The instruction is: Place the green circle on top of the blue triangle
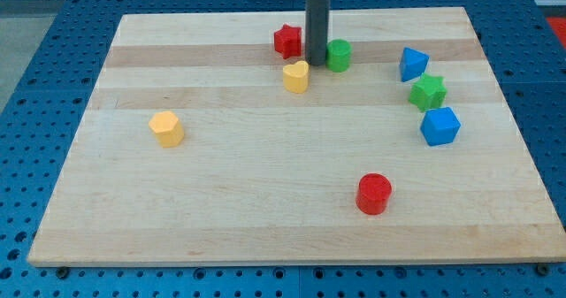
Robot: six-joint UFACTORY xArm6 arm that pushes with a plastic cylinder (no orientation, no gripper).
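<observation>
The green circle (339,55) is a small green cylinder near the view's top, just right of centre. My tip (317,63) stands right against its left side. The blue triangle (412,64) lies further to the view's right, apart from the green circle by about two block widths. The dark rod rises from the tip out of the view's top edge.
A red star (287,41) and a yellow block (296,76) lie just left of my tip. A green star (428,92) and a blue block (440,126) sit below the blue triangle. A yellow hexagon (165,128) lies at the left, a red cylinder (373,194) lower right.
</observation>
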